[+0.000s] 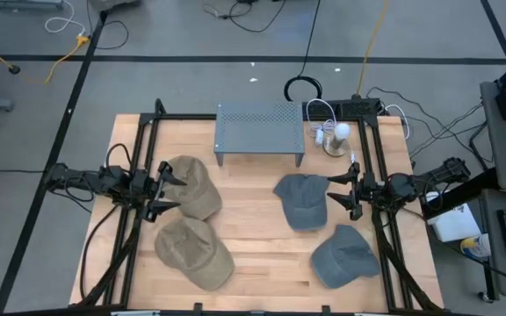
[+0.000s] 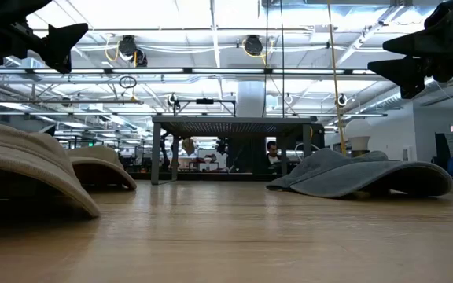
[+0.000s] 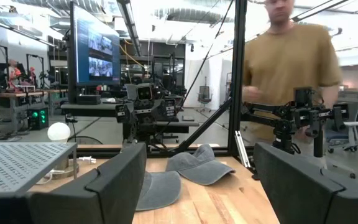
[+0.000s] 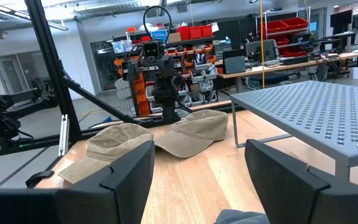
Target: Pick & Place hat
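Note:
Four caps lie crown-up on the wooden table. Two tan caps are on the left: one (image 1: 191,186) right beside my left gripper (image 1: 161,190), the other (image 1: 193,253) nearer the near edge. Two grey-blue caps are on the right: one (image 1: 301,200) just left of my right gripper (image 1: 348,190), the other (image 1: 345,256) nearer the near edge. Both grippers are open, hover above the table and touch nothing. The left wrist view shows the grey caps (image 3: 197,167) beyond the open fingers (image 3: 117,180). The right wrist view shows the tan caps (image 4: 114,146) (image 4: 197,129).
A grey perforated metal stand (image 1: 260,132) sits at the far middle of the table, with a small white round lamp (image 1: 341,133) and cables to its right. Black frame rails run along both table sides. A person in a tan shirt (image 3: 291,68) stands beyond the right side.

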